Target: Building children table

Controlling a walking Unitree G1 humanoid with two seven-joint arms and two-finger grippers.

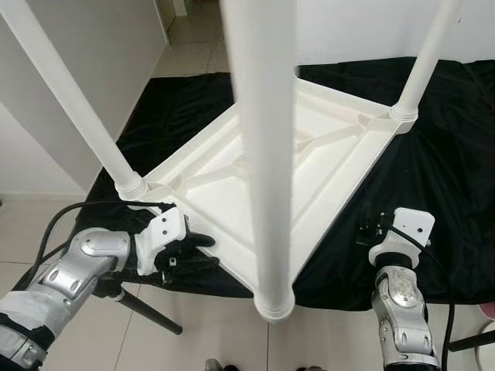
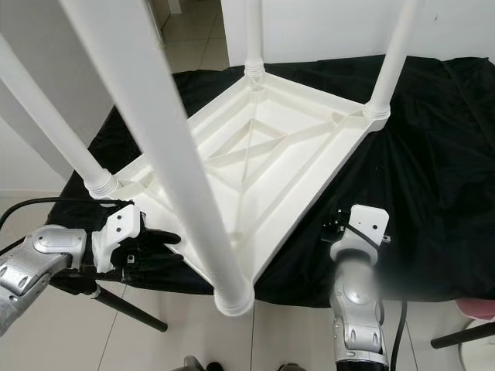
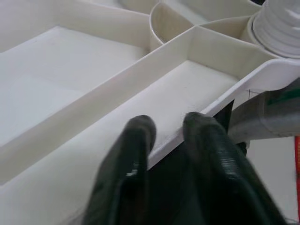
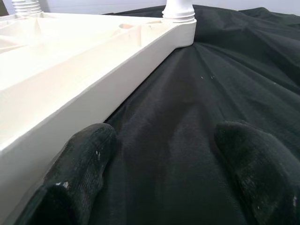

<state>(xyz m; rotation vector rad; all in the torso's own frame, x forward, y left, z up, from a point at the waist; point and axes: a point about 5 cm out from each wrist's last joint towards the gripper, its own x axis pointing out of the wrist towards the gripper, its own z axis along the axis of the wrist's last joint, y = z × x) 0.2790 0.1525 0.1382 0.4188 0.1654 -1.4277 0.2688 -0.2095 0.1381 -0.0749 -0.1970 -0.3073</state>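
A white plastic children's table (image 1: 309, 166) lies upside down on a black cloth (image 1: 456, 154), with white legs standing up from its corners. One leg (image 1: 267, 154) rises close to the camera, another (image 1: 77, 100) at the left, a third (image 1: 421, 69) at the right, and a fourth (image 2: 254, 39) at the far corner. My left gripper (image 1: 193, 241) is partly open around the tabletop's near-left rim (image 3: 206, 110), one finger on each side of the thin edge. My right gripper (image 4: 164, 136) is open and low over the cloth, just beside the table's right edge (image 4: 93, 89).
The cloth covers a table on a tiled floor (image 1: 209, 325). A white wall (image 1: 93, 46) stands close on the left. A black rod (image 1: 151, 313) slants across the floor under my left arm. A pale round object (image 1: 487, 344) sits at the lower right.
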